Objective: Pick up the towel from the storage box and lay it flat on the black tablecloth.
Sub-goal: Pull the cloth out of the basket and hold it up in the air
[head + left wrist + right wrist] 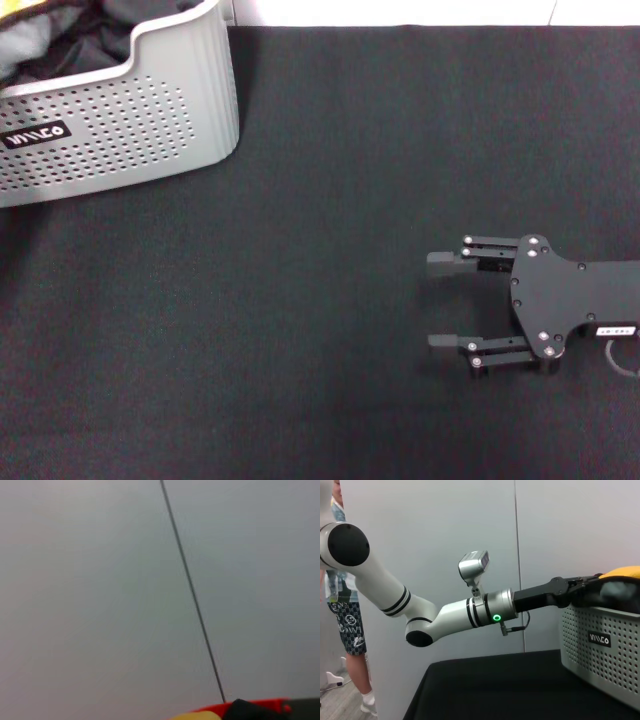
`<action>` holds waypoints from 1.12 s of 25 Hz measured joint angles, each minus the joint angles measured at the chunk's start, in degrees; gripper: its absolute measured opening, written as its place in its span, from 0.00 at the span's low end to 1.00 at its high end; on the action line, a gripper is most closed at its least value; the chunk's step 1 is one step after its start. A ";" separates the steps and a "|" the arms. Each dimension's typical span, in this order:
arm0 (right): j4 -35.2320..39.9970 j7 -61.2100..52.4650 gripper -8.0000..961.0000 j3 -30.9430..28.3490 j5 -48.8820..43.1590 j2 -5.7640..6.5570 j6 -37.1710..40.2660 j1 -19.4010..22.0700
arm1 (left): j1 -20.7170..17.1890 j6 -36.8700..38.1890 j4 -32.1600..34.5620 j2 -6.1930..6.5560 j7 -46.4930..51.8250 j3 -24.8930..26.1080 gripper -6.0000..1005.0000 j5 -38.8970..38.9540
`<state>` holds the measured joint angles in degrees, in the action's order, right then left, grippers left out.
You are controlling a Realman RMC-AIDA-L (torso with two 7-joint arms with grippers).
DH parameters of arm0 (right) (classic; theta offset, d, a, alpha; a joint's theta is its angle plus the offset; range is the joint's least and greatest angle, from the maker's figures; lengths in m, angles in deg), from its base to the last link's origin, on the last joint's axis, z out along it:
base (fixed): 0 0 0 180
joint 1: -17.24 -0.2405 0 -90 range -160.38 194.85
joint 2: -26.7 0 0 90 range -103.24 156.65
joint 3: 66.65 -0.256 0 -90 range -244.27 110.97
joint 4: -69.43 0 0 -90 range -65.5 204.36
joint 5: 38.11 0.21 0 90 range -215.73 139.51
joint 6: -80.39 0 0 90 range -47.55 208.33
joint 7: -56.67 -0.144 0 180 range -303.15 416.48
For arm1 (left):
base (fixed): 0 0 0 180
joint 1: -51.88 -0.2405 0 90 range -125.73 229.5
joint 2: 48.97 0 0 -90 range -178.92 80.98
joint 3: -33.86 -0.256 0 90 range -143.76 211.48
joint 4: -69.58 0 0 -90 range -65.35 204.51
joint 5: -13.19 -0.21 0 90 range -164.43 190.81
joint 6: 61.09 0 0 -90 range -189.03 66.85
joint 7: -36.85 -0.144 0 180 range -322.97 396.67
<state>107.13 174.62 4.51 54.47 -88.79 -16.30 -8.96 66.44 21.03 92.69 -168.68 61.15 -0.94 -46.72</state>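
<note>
Right end effector (437,300): mine hovered low over the black tablecloth (330,200), on my right side of the worktop, its two black fingers spread wide with nothing between them, pointing toward my left.

Left end effector (580,587): seen from my right wrist, it reached over the rim of the storage box (600,640), its black tip meeting the bunched fabric inside; I could not tell whether its fingers were spread or pressed together. My white left arm (420,615) stretched out level behind it, a green ring lit near its wrist.

Towel (40,35): it lay crumpled inside the storage box (140,110), grey-green folds showing with a strip of orange-yellow at the top corner in the head view. From my right wrist, an orange-yellow hump (622,572) rose above the rim.

Storage box: light grey, dotted with rows of small round holes and bearing a black label with white letters, it sat on the tablecloth at the far left corner of the worktop, well apart from my right end effector.

Black tablecloth: it covered the worktop, lying flat and smooth.

Left wrist view: a pale grey wall (100,580) crossed by a thin dark seam, with a sliver of red and yellow at the edge.

Bystander (347,615): a person in patterned shorts stood beyond the worktop, partly behind my left arm.
</note>
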 joint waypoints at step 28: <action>-0.62 0.18 0.79 -0.35 0.50 -0.05 -0.20 0.00 | 1.30 25.64 -3.78 -0.08 14.31 -1.23 0.03 2.74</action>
<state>106.51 174.79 4.17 54.97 -88.84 -16.50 -8.96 67.74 46.67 88.92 -168.76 75.46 -2.17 -43.98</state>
